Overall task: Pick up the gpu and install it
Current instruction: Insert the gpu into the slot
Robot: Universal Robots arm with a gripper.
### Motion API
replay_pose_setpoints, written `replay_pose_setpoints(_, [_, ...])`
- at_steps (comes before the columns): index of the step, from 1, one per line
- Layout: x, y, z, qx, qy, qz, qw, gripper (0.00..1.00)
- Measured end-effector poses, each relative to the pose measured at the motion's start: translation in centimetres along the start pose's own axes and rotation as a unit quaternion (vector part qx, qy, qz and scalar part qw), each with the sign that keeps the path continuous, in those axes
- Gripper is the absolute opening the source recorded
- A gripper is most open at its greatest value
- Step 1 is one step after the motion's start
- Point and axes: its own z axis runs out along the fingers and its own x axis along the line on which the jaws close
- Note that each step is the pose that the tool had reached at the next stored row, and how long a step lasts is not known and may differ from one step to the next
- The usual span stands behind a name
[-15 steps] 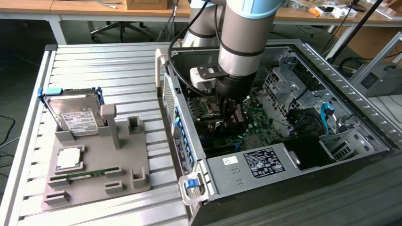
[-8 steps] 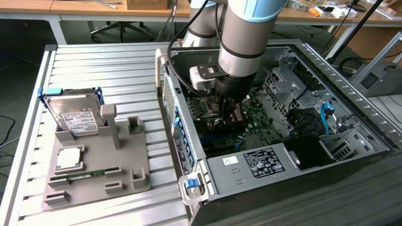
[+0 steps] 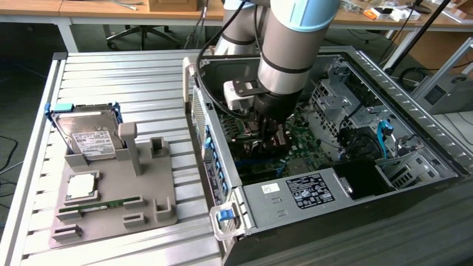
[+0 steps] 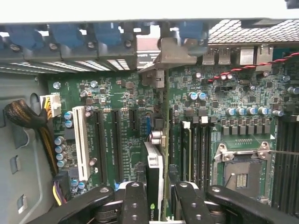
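My gripper (image 4: 161, 203) is down inside the open computer case (image 3: 414, 166) and is shut on the gpu (image 4: 155, 175). I see the gpu edge-on, a thin dark card standing upright between the two black fingers (image 4: 135, 200). Its silver-grey bracket (image 4: 164, 55) is up against the case's rear slot wall. The card runs along the green motherboard (image 4: 224, 102), between the black expansion slots (image 4: 100, 144) and the memory slots (image 4: 196, 144). Whether its edge sits in a slot is hidden. In the exterior view the gripper (image 3: 270, 137) hangs over the motherboard (image 3: 303, 136).
On the exterior view's left, a grey holder tray (image 3: 159, 188) carries a silver hard drive (image 3: 88, 136), a processor (image 3: 81, 185) and a green memory stick (image 3: 103, 205). Inside the case are a white slot (image 4: 80, 140), the processor socket (image 4: 240, 172) and cable bundles (image 4: 28, 119).
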Motion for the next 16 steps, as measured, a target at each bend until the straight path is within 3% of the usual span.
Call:
replay_pose_setpoints(4, [0.06, -0.01, -0.01, 0.0, 0.0009, 0.0, 1.0, 0.27])
replay_pose_setpoints(7, [0.06, 0.0, 0.0, 0.0003, 0.0102, -0.001, 0.9999, 0.27])
replay_pose_setpoints(10, [0.06, 0.0, -0.01, 0.0004, 0.0157, -0.001, 0.9999, 0.27])
replay_pose_setpoints(14, [0.06, 0.0, -0.01, 0.0007, 0.0267, -0.002, 0.9996, 0.27])
replay_pose_setpoints(16, [0.06, -0.01, 0.0, 0.001, 0.0308, -0.003, 0.9995, 0.27])
